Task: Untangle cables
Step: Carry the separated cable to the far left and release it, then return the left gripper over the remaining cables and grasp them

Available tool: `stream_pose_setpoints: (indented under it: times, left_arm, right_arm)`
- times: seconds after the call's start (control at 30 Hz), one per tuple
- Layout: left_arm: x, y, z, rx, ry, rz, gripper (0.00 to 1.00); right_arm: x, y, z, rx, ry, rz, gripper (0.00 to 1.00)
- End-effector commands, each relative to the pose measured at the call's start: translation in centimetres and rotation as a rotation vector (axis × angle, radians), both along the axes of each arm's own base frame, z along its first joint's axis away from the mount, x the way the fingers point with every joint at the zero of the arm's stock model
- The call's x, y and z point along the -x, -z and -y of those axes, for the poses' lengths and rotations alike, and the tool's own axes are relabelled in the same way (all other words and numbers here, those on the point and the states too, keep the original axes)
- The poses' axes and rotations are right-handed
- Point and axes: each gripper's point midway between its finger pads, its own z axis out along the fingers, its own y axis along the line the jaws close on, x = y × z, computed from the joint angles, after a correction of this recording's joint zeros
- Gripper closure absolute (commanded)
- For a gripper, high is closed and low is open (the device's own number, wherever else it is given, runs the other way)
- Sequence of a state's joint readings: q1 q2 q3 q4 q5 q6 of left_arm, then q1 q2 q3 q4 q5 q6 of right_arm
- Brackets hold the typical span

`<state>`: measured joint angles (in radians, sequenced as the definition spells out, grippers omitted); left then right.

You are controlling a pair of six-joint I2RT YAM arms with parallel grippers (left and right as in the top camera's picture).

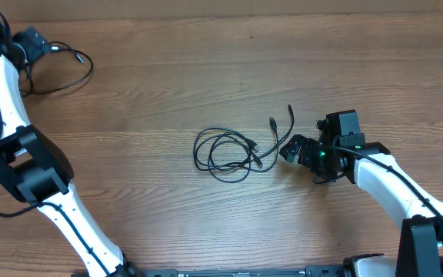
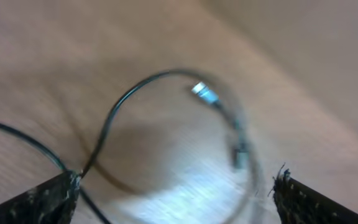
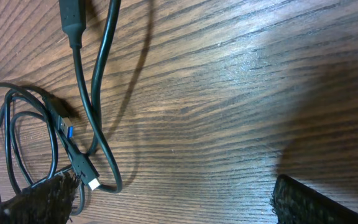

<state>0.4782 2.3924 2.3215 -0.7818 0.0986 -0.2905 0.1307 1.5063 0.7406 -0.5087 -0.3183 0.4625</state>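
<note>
My left hand (image 2: 178,198) stands wide open, its two dark fingers (image 2: 45,199) at the bottom corners of the wrist view with nothing clamped between them. A thin black cable (image 2: 114,112) arcs across the gap in a loop. It is blurred, with a silver-tipped plug (image 2: 202,92) near its top, and one strand passes right at the tip of the lower-left finger; I cannot tell whether it touches. From overhead that hand sits at the far left corner of the tabletop (image 1: 206,61), and this cable sprawls just beside it in a loose loop, well apart from the others. My right hand (image 3: 174,200) is open as well and empty, fingers spread at the lower corners of its view with bare wood between them. The remaining cables (image 1: 223,152) lie to its left: overhead, a coiled bundle near the middle of the tabletop, just beside the hand's tip, with two plug ends (image 1: 273,121) sticking out toward the far edge. In the right wrist view a white-tipped plug (image 3: 94,183) lies just beside the lower-left finger, a U-bend of cord curling past it — near, not gripped.
</note>
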Motion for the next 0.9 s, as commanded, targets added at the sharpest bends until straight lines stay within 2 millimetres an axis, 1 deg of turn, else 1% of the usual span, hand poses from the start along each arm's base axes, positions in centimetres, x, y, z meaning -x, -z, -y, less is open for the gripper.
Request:
stream_pose_setpoints:
  times: [0.0, 0.03, 0.1, 0.13, 0.17, 0.2, 0.27, 0.33, 0.37, 0.4, 0.47, 0.53, 0.6, 0.63, 0.67, 0.77, 0.8, 0.83, 0.87]
  left_arm:
    - [0.1, -12.1, 1.1, -0.072, 0.018, 0.208, 0.00]
    - [0.7, -13.0, 0.6, -0.104, -0.013, 0.196, 0.00]
    - [2.7, -13.6, -1.0, -0.174, -0.114, 0.129, 0.00]
    - [3.7, -13.5, -1.6, -0.199, -0.153, 0.090, 0.00]
    - [4.6, -12.9, -2.0, -0.214, -0.183, 0.042, 0.00]
    - [5.3, -12.1, -2.0, -0.208, -0.191, -0.002, 0.00]
    - [6.6, -9.2, -1.3, -0.127, -0.197, -0.088, 0.00]
    - [7.2, -7.0, 0.2, -0.023, -0.185, -0.138, 0.00]
    - [7.2, -6.3, 1.1, 0.027, -0.165, -0.145, 0.00]
    - [7.0, -6.1, 1.7, 0.058, -0.141, -0.142, 0.00]
    - [6.1, -6.5, 4.0, 0.138, -0.060, -0.106, 0.00]
    - [5.2, -7.6, 7.1, 0.223, 0.047, -0.059, 0.00]
    - [4.7, -8.5, 10.6, 0.299, 0.149, -0.036, 0.00]
    - [4.6, -8.7, 12.0, 0.311, 0.189, -0.042, 0.00]
    - [4.6, -8.5, 13.4, 0.307, 0.229, -0.060, 0.00]
    - [4.6, -7.8, 19.0, 0.271, 0.391, -0.129, 0.00]
    - [4.8, -7.4, 21.5, 0.256, 0.451, -0.165, 0.00]
    - [5.0, -7.2, 23.0, 0.247, 0.486, -0.185, 0.00]
    - [5.3, -6.9, 25.1, 0.234, 0.526, -0.215, 0.00]
  right_arm:
    - [-0.7, -1.2, -0.3, -0.015, -0.021, 0.046, 0.00]
    - [-0.7, -1.2, -0.3, -0.015, -0.021, 0.046, 0.00]
    - [-0.7, -1.2, -0.3, -0.015, -0.021, 0.045, 0.00]
    - [-0.7, -1.2, -0.3, -0.015, -0.021, 0.045, 0.00]
    - [-0.7, -1.2, -0.3, -0.015, -0.021, 0.045, 0.00]
    - [-0.7, -1.2, -0.3, -0.015, -0.021, 0.045, 0.00]
    - [-0.7, -1.2, -0.3, -0.015, -0.021, 0.046, 0.00]
    - [-0.7, -1.2, -0.3, -0.014, -0.024, 0.047, 0.00]
    - [-0.7, -1.2, -0.3, -0.014, -0.024, 0.047, 0.00]
    - [-0.6, -1.2, -0.3, -0.014, -0.024, 0.044, 0.00]
    - [-0.5, -1.1, -0.3, -0.013, -0.024, 0.036, 0.00]
    - [-0.4, -1.1, -0.4, -0.017, -0.026, 0.032, 0.00]
    - [-0.3, -1.3, -0.7, -0.040, -0.034, 0.032, 0.00]
    - [-0.3, -1.4, -0.9, -0.052, -0.038, 0.034, 0.00]
    - [-0.4, -1.6, -1.1, -0.062, -0.041, 0.036, 0.00]
    - [-0.4, -2.7, -1.1, -0.061, -0.041, 0.035, 0.00]
    - [-0.5, -3.4, -1.0, -0.059, -0.040, 0.039, 0.00]
    - [-0.5, -4.0, -1.0, -0.059, -0.040, 0.044, 0.00]
    - [-0.6, -5.0, -1.0, -0.059, -0.039, 0.053, 0.00]
